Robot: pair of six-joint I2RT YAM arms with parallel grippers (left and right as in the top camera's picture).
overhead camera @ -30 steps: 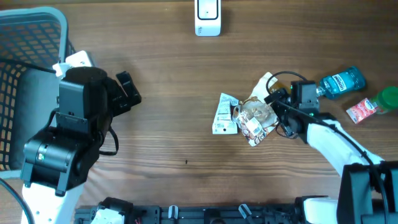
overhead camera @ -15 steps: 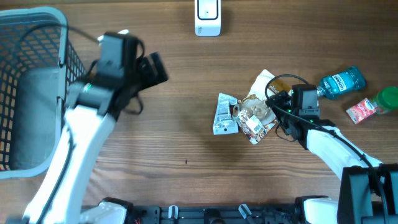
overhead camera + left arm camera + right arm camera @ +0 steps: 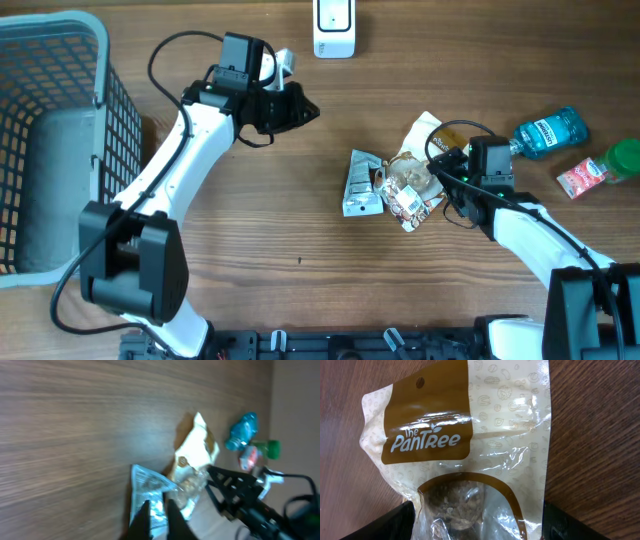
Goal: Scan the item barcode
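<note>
Right wrist view: right hand (image 3: 480, 527) straddles snack bag (image 3: 470, 435), grip unclear; left hand (image 3: 159, 520) clenched.

Wooden table (image 3: 300, 280): runs brown, with the grain going left to right. Mesh basket (image 3: 50, 18): takes up the left edge, stands upright with its pale rim on top. Blue bottle (image 3: 545, 132): lies on its side near the right edge, label up. Green-capped item (image 3: 627, 158): sits just beside it, cut off by the frame. Red packet (image 3: 582, 178): lies flat just below those two. Silvery pouch (image 3: 360, 185): rests mid-table, crumpled.
</note>
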